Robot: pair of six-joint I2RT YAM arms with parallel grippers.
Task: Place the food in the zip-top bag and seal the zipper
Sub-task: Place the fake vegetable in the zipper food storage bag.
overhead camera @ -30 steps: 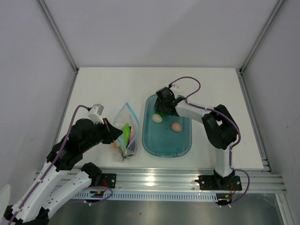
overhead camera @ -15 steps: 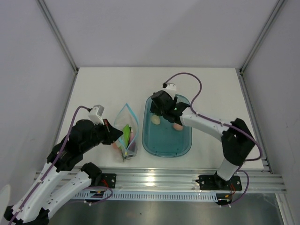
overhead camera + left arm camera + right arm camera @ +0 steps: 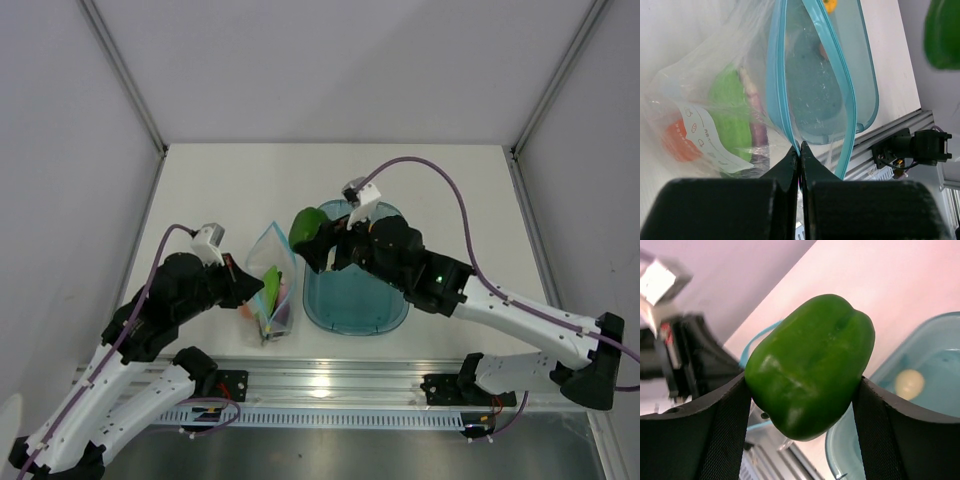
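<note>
Zip-top bag point(image 3: 270, 285) sits on the table point(image 3: 230, 180) just beside the teal tray point(image 3: 392, 315), on the tray's left flank; its mouth gapes, the two runs of the light blue zipper point(image 3: 771, 85) bowed well apart and meeting at one corner; that corner is where my left gripper point(image 3: 799, 152) has hold, jaws pressed together on the plastic with no gap between them; through the crinkly film I make out a pale green pod point(image 3: 732, 117), an orange round piece point(image 3: 680, 142) and a dark purplish piece point(image 3: 758, 127) already lying inside, with a printed white label point(image 3: 710, 145) across the bag's side; over to my right gripper point(image 3: 802, 387) now; it is clamped on the green bell pepper point(image 3: 812, 365), one black finger on each flank, jaws spread as far as the pepper is broad; the pepper hangs in the air, clear of the table, above the tray's far left corner and near the bag's open mouth; from the top camera it lies between the tray's rim and the zipper; down in the tray, a small pale egg-shaped piece point(image 3: 910, 384) rests on the teal floor.
</note>
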